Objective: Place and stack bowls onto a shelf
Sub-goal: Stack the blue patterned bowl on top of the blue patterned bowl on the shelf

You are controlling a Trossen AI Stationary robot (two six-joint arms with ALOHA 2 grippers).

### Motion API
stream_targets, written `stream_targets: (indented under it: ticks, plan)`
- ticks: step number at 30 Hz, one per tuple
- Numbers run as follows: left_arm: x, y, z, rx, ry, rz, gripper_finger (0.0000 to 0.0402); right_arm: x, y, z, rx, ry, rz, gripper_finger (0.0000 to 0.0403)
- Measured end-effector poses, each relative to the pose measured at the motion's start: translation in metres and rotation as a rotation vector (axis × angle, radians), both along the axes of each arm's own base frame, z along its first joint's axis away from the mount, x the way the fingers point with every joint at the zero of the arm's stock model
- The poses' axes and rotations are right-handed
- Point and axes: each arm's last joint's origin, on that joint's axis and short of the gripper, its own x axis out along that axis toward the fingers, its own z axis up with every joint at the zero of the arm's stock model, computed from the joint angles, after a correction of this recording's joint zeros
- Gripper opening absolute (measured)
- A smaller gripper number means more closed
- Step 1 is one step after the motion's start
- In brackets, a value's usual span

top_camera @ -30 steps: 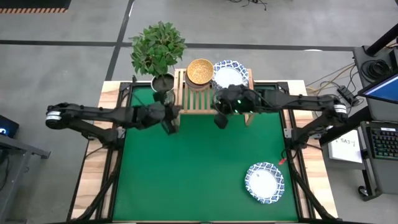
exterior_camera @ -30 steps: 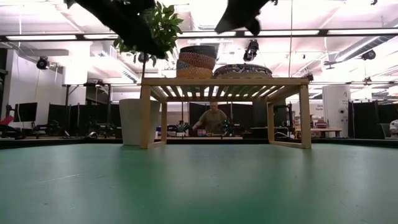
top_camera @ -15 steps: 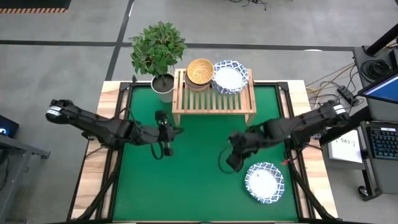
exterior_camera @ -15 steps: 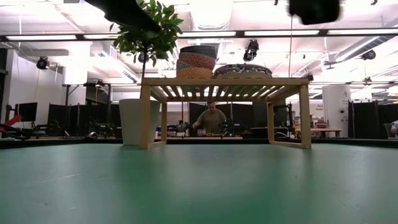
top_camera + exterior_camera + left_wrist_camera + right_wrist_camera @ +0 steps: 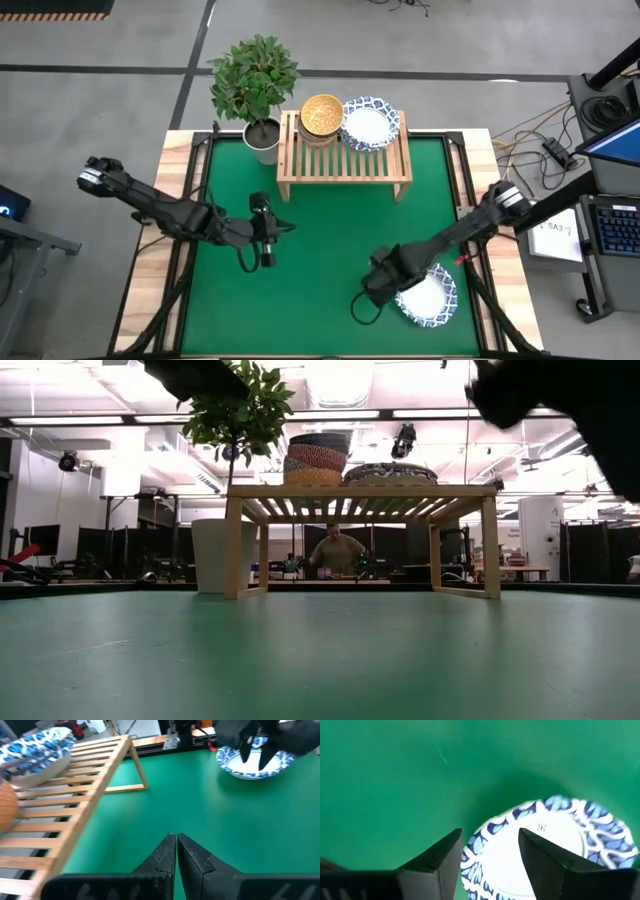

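1. Bowls sit in three places: a stack of small bowls [image 5: 322, 115] with a yellow-orange one on top, and a stack of white bowls with blue rims [image 5: 368, 123] touching it, both on the shelf [image 5: 343, 160].
2. One more white bowl with a blue rim [image 5: 428, 294] lies alone on the green mat [image 5: 310, 260], near the tabletop's front right corner.
3. A light-wood shelf stands at the middle of the tabletop's back edge, with a potted plant [image 5: 254, 82] just beside its left end.
4. Right gripper [image 5: 386, 285] hovers at the lone bowl's left rim, fingers spread apart with the rim showing between them, gripping nothing.
5. Left gripper [image 5: 266, 250] hangs over the mat left of centre, well apart from the bowls, fingers pressed together and empty.
6. Beyond the table, seen under the shelf, a person [image 5: 336, 552] sits at a desk.
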Motion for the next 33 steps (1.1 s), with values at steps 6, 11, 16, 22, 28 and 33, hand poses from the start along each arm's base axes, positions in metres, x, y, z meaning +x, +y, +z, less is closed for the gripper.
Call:
stream_targets:
  ticks: [6,11,16,22,28,33]
  plan:
    - [0.000,-0.019,-0.009,-0.032,0.024,-0.045,0.0000,0.002,0.025,-0.031,0.031,0.128,0.026,0.0196]
    - [0.001,-0.031,-0.017,-0.037,0.051,-0.075,0.0000,0.003,0.037,-0.047,0.013,0.152,0.024,0.0195]
    - [0.003,-0.035,-0.022,-0.035,0.065,-0.077,0.0000,0.005,0.040,-0.058,-0.003,0.165,0.039,0.0168]
    - [0.004,-0.034,-0.021,-0.026,0.045,-0.053,0.0000,0.008,0.040,-0.054,0.029,0.122,0.102,0.0041]
    - [0.004,-0.033,-0.018,-0.013,0.019,-0.039,0.0000,0.025,0.037,-0.009,0.092,-0.063,0.263,0.0012]
    - [0.001,-0.032,-0.013,-0.008,0.001,-0.046,0.0000,0.037,0.017,0.047,-0.021,-0.254,0.370,0.0010]
